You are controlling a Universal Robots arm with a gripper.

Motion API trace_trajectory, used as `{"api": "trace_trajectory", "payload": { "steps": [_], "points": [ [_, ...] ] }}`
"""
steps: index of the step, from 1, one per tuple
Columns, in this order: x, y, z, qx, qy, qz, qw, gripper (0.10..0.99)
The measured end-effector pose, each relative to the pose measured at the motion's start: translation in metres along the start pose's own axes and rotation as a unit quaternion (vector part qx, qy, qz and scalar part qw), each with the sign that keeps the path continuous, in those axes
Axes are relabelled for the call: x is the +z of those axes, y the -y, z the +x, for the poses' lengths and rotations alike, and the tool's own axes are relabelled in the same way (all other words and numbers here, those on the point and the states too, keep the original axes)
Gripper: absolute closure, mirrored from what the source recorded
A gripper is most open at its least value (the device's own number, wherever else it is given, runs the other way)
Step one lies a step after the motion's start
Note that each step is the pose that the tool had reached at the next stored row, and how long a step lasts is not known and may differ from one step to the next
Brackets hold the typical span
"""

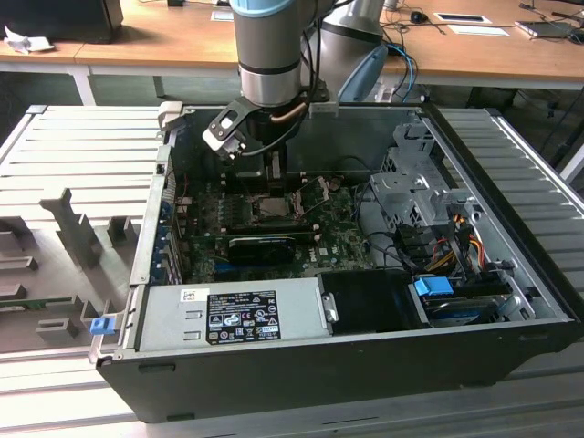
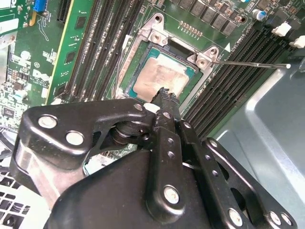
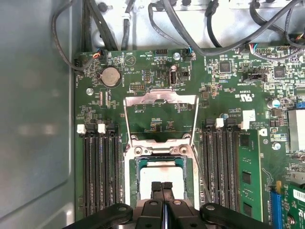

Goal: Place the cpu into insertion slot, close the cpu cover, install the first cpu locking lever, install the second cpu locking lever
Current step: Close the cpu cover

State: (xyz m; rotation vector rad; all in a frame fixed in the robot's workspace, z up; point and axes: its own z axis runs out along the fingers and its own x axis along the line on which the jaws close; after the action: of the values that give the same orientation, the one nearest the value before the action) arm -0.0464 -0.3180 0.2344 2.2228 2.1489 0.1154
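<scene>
The cpu (image 3: 161,169) is seen seated in the insertion slot (image 3: 136,175), directly beneath the gripper (image 3: 162,185) — fingers pressed together, nothing held — with the cpu cover (image 3: 160,98) swung open beyond.

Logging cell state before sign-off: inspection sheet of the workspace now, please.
Surface: grey slatted bench bearing open computer case.
Job's things: cpu lies in insertion slot; cpu cover raised open; a thin lever swung out.
Clutter: grey fixture blocks on bench.
Grippers: tool shut, tip over cpu edge.
Cables: black bundles at case wall; coloured wires at the exterior view's right.
Surroundings: wooden desks.
</scene>
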Motion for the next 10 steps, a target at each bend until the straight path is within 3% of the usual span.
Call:
{"api": "trace_trajectory", "payload": {
  "steps": [10],
  "points": [
    [-0.0051, -0.0005, 0.0001, 0.000, 0.0000, 0.0000, 1.0000, 0.980]
  ]
}}
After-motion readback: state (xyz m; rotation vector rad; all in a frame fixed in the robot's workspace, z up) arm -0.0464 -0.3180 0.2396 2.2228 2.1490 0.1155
